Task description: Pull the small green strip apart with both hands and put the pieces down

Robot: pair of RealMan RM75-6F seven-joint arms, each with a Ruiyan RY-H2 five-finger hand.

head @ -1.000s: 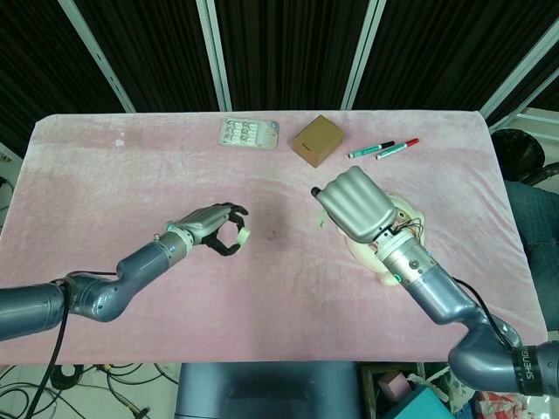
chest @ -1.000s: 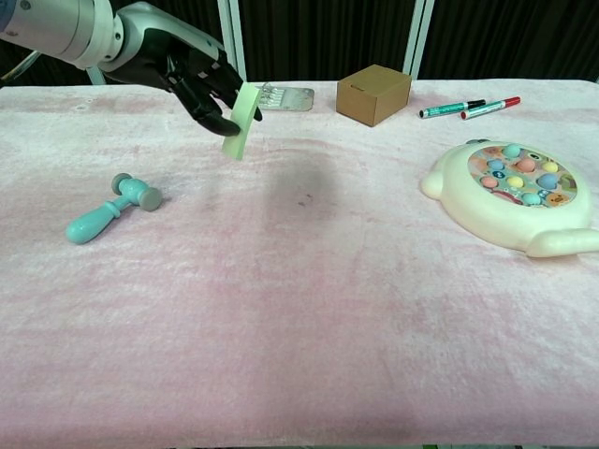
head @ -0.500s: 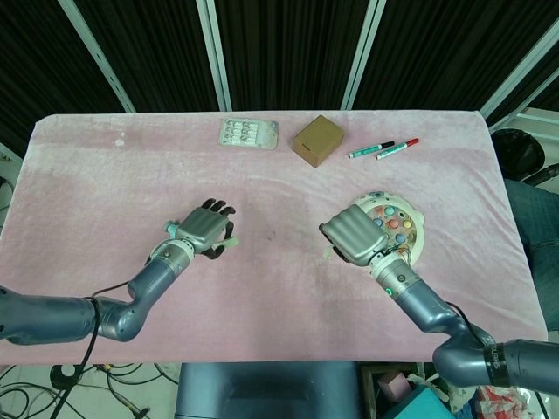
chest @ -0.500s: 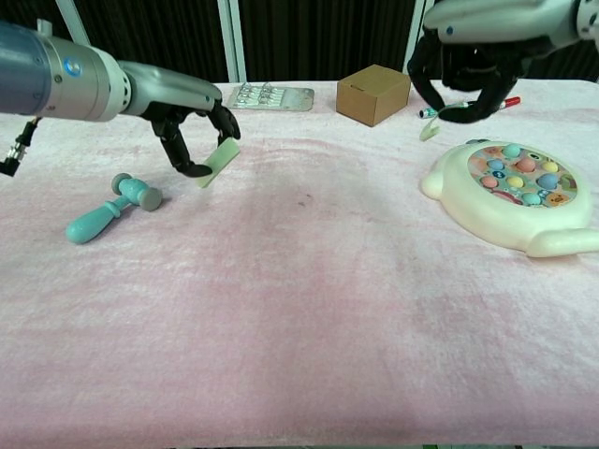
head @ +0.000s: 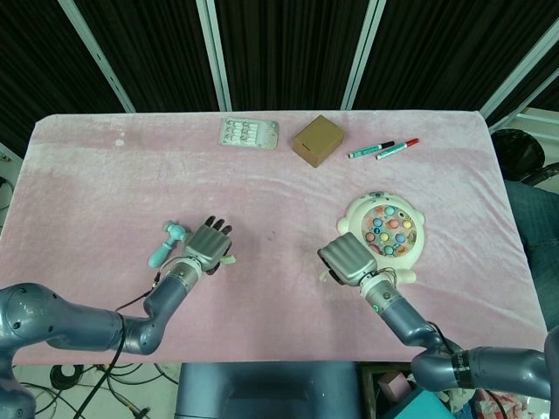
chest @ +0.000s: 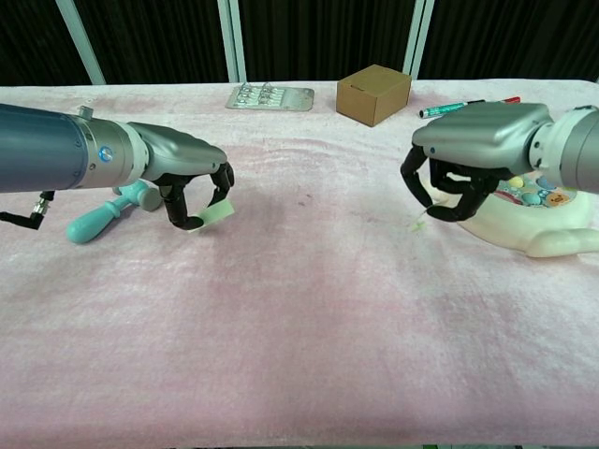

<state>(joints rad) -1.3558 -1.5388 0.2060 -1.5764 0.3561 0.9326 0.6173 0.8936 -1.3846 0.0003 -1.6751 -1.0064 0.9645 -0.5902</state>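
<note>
The green strip is in two pieces. My left hand (head: pixel 208 243) (chest: pixel 192 187) hangs low over the pink cloth, palm down, and pinches the larger pale green piece (chest: pixel 217 213) (head: pixel 226 259) between thumb and fingertips. My right hand (head: pixel 347 257) (chest: pixel 468 154) is low at the right, fingers curled downward. It holds a thin, smaller green piece (chest: pixel 418 221) (head: pixel 325 278) whose end points at the cloth. The two hands are well apart, and both pieces sit just above the table surface.
A teal toy hammer (chest: pixel 98 220) (head: pixel 164 246) lies just left of my left hand. A round toy game with coloured pegs (chest: pixel 552 238) (head: pixel 389 234) sits beside my right hand. At the back are a blister pack (chest: pixel 269 96), a cardboard box (chest: pixel 373 94) and two markers (chest: pixel 449 109).
Both hands have come down towards the cloth and nearer to me, each keeping its green piece. The right hand now shows in the chest view beside the toy game.
</note>
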